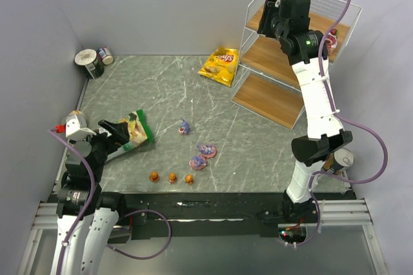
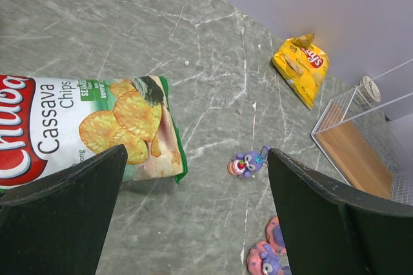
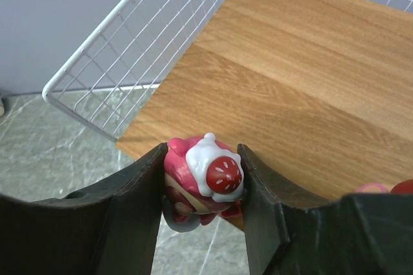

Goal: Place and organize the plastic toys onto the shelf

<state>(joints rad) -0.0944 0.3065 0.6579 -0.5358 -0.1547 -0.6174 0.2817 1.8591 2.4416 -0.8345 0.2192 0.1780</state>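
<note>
My right gripper [image 3: 201, 153] is opening around a pink-and-red strawberry toy [image 3: 205, 181] over the front edge of the top board [image 3: 290, 88] of the white wire shelf [image 1: 284, 62]. In the top view this gripper [image 1: 266, 22] is at the shelf's upper left. More strawberry toys [image 1: 332, 40] sit on the top board at its right end. Three purple-pink toys [image 1: 184, 128] [image 1: 207, 150] [image 1: 198, 163] and three orange toys [image 1: 172, 177] lie on the table. My left gripper [image 2: 193, 223] is open and empty above the table, left of a purple toy [image 2: 248, 162].
A green cassava chip bag [image 1: 129, 132] lies under and beside my left gripper. A yellow chip bag [image 1: 221, 65] lies by the shelf's left foot. Tin cans [image 1: 93, 61] stand at the back left corner, and one can [image 1: 342, 159] stands by the right arm.
</note>
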